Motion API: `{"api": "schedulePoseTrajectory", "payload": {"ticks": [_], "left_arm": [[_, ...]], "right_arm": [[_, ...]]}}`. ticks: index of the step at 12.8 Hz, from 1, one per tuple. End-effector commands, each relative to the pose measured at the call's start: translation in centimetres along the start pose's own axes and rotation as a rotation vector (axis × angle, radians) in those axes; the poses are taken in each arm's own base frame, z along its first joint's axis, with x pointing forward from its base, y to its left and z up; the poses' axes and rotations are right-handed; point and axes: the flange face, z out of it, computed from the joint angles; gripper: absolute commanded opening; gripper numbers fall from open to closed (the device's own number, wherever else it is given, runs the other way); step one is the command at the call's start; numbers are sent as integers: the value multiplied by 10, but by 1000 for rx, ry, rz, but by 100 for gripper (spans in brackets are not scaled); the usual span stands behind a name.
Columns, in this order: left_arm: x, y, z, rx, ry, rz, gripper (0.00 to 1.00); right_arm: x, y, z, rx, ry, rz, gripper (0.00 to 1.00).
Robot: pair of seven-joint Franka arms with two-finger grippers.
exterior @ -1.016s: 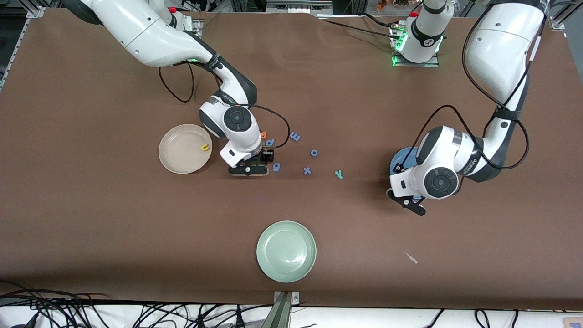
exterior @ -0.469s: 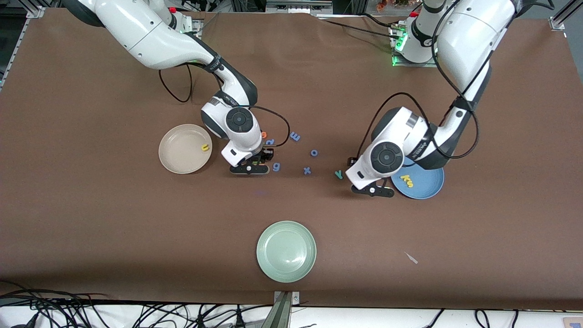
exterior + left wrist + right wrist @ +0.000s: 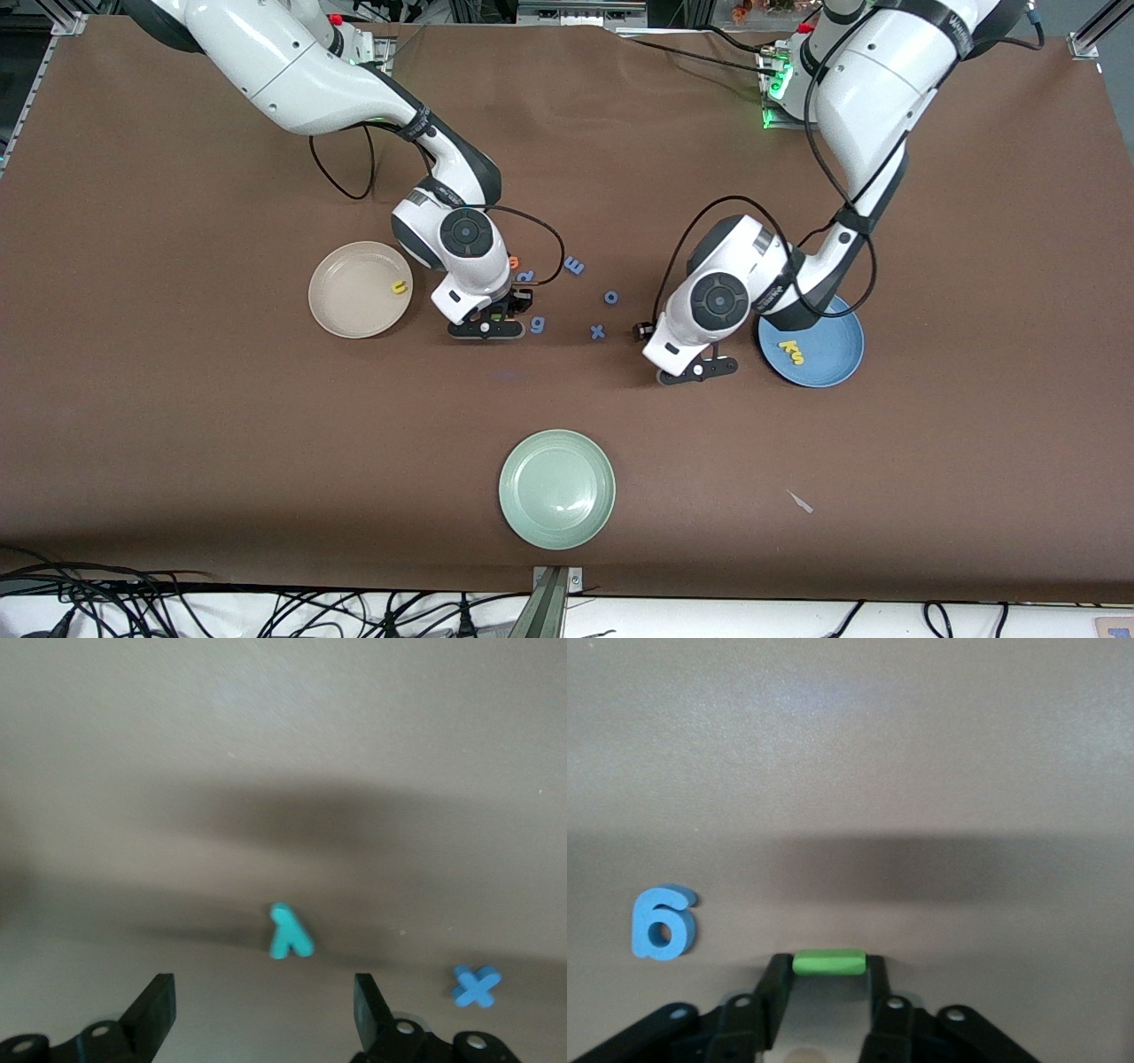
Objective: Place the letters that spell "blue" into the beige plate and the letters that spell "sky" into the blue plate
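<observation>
The teal "y" [image 3: 289, 933] lies flat on the brown table [image 3: 177, 425], and only the left wrist view shows it: in the front view the left gripper [image 3: 694, 370] and its wrist cover that spot, between the blue "x" [image 3: 598, 332] and the blue plate [image 3: 833, 368]. The left gripper's fingers [image 3: 152, 1003] stand wide apart, one to each side of the "y" without touching it. The blue plate holds two yellow letters [image 3: 790, 352], lying close together toward the rim nearest the left arm's wrist. The beige plate [image 3: 341, 310] holds one letter, the yellow "u" [image 3: 400, 286], near its rim on the side of the right gripper [image 3: 485, 329]. The right wrist view shows what the front view hides: that gripper's fingers [image 3: 773, 988] are clamped on the two ends of a green bar letter [image 3: 829, 962], low over the table, with the blue "g" [image 3: 661, 921] lying just beside it. Around it the front view shows five blue letters: the "g", the "x", an "o" [image 3: 611, 297], an "m" [image 3: 574, 265] and one partly hidden by the right wrist [image 3: 526, 276], with an orange letter [image 3: 513, 262] just beside that. Three plates in all; the pale green plate [image 3: 557, 489] sits alone nearest the front camera, with only a narrow strip of table between it and the near edge
</observation>
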Motion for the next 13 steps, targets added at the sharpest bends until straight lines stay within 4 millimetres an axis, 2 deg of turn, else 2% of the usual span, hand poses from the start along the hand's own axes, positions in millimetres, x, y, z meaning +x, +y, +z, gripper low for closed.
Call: {"api": "schedulePoseTrajectory", "payload": {"ticks": [1,2,3,5,6,7,8,10,11,13], "left_arm": [[3,7,23,-25,3,-69,80],[3,7,24,-23,6,-67,78],[2,4,29,-6,11,-56,75],[-1,1,40,32,25,-35,71],[-1,1,42,34,23,-35,70],[-1,1,42,34,23,-35,64],[-1,1,42,34,23,-35,57],[-2,1,41,33,24,-34,23],[-1,1,39,32,25,-36,12],[2,-3,33,34,28,-40,10]], "right_arm": [[1,2,3,-7,10,-21,24],[2,4,3,-11,11,-21,19],[4,4,-3,-8,21,-27,18],[13,16,-27,-27,27,-43,18],[19,29,-38,-51,8,-37,18],[20,37,-51,-67,-2,-62,18],[20,52,-60,-97,-13,-95,18],[13,91,-70,-138,-27,-142,19],[7,116,-74,-151,-45,-141,19],[-10,169,-84,-199,-70,-187,23]]}}
